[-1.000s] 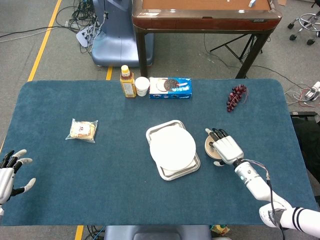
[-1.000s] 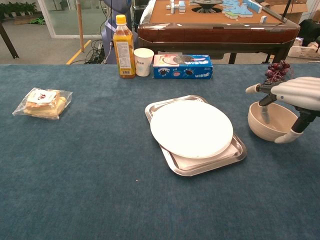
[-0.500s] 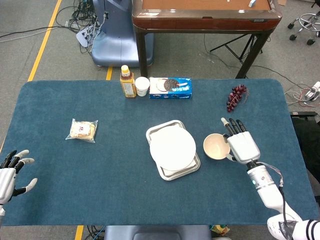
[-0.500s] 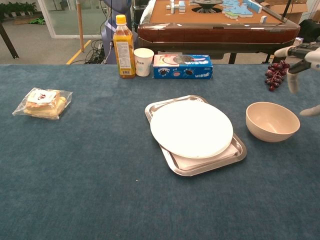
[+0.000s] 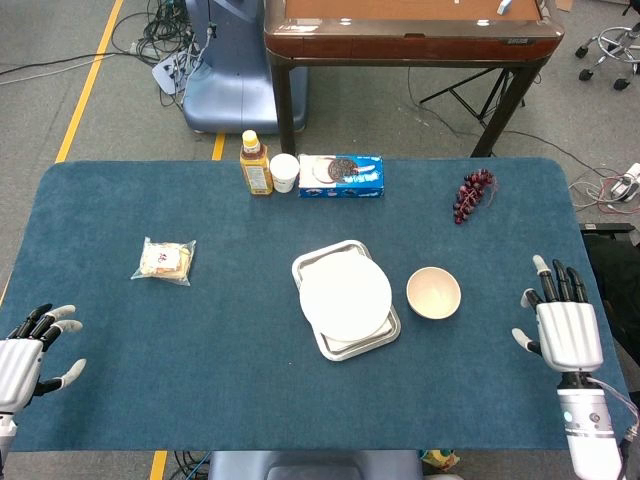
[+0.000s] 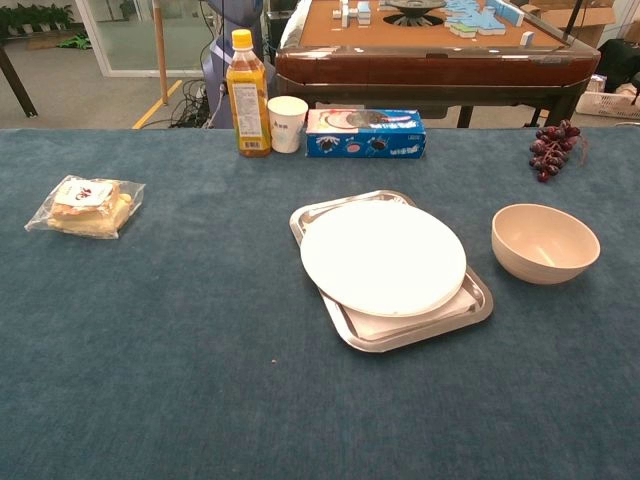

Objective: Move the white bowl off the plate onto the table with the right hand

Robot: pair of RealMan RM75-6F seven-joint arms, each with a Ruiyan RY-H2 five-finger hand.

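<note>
So the bowl (image 5: 433,292) is sitting upright on the blue table (image 5: 200,400), just to the right of the plate (image 5: 345,297) and the metal tray (image 5: 322,347) under it. Beside them, not touching as far as I can tell from the chest view. Looks to me like the job is basically done: bowl's off the plate and on the cloth.

Right hand (image 5: 567,327) is well clear of it, down near the table's right edge, fingers straight and spread a little, holding nothing. From that hand the bowl lies at roughly 10 o'clock in the head view, with bare table between them. The chest view doesn't catch the hand at all.

Left hand (image 5: 28,350) is way over at the far left edge, fingers apart and slightly curled, also empty. From the bowl it's out around 8 o'clock, the whole tray and plate in between, so the right hand is clearly the nearer 1 if anything needed a nudge.

The bowl is round, so no long axis to worry about; any re-grab would just come in from its 4 o'clock side.

Other stuff: bottle (image 5: 255,163), paper cup (image 5: 285,172) and cookie box (image 5: 341,176) at 12 o'clock of the plate, grapes (image 5: 473,194) at 1 o'clock of the bowl, bagged snack (image 5: 164,261) off at 9.
</note>
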